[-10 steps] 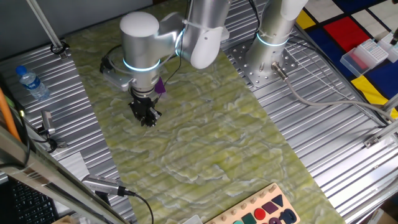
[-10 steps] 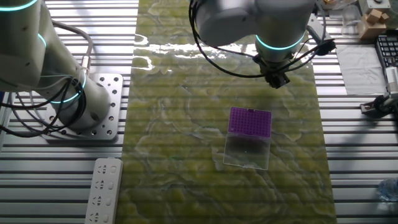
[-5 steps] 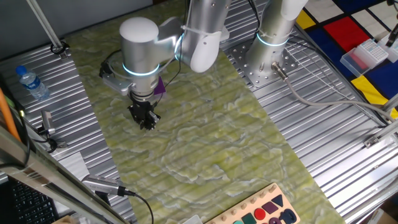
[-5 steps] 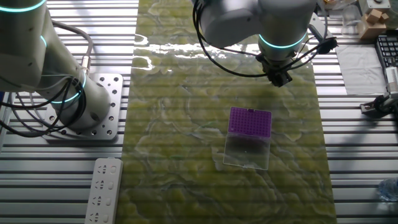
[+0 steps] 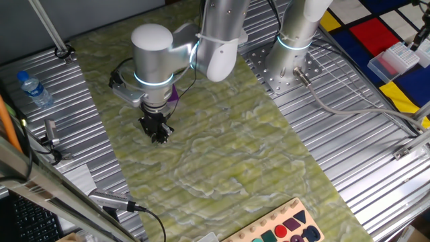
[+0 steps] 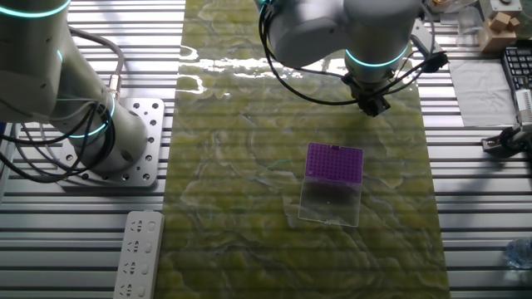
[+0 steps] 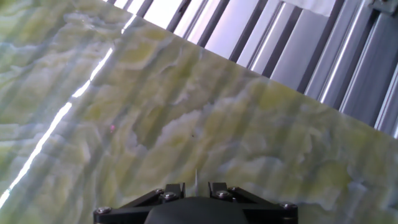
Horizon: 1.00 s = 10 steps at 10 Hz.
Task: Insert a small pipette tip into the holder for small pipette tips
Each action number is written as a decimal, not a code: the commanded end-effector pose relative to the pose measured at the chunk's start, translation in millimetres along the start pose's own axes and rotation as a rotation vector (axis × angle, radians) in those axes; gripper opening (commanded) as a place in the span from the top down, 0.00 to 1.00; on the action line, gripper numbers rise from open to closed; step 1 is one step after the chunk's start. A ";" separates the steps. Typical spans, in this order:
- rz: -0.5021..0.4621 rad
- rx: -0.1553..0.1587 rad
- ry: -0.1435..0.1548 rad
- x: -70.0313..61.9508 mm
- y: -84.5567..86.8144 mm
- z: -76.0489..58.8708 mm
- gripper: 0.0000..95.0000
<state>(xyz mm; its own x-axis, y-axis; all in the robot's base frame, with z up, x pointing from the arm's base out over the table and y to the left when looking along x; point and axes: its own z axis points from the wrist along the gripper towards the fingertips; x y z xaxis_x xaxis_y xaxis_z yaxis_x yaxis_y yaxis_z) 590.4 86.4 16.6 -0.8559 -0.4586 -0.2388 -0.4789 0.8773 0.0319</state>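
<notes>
The holder for small pipette tips (image 6: pixel 335 161) is a flat purple block on the green mat, with a clear lid (image 6: pixel 331 202) lying against its near edge. In one fixed view only a purple corner (image 5: pixel 174 93) shows behind the arm. My gripper (image 6: pixel 374 105) hangs over the mat beyond the holder, toward its right, and apart from it. It also shows in both fixed views (image 5: pixel 158 133). In the hand view the fingers (image 7: pixel 173 190) are close together on a thin pale pipette tip (image 7: pixel 196 177) that points down at bare mat.
A second arm's base (image 6: pixel 100 133) stands left of the mat, with a white remote (image 6: pixel 138 253) near it. A water bottle (image 5: pixel 33 89) lies on the ribbed table. A clear box with pink base (image 5: pixel 396 59) is far right. A shape board (image 5: pixel 282 228) sits at the mat's near end.
The gripper has shifted a little across the mat with the tip still held. The holder and lid have not moved.
</notes>
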 end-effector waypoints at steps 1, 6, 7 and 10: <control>-0.002 0.002 -0.001 0.8 -0.4 2.3 1.00; -0.006 0.005 -0.002 1.2 -0.3 3.5 1.00; -0.008 0.006 -0.003 1.2 -0.3 3.5 0.80; -0.009 0.006 -0.003 1.3 -0.3 3.7 0.80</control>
<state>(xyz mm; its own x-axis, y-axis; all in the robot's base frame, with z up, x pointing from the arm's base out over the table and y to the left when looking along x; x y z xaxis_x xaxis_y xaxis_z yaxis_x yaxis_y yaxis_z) 589.7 86.7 13.1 -0.8509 -0.4663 -0.2418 -0.4863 0.8734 0.0269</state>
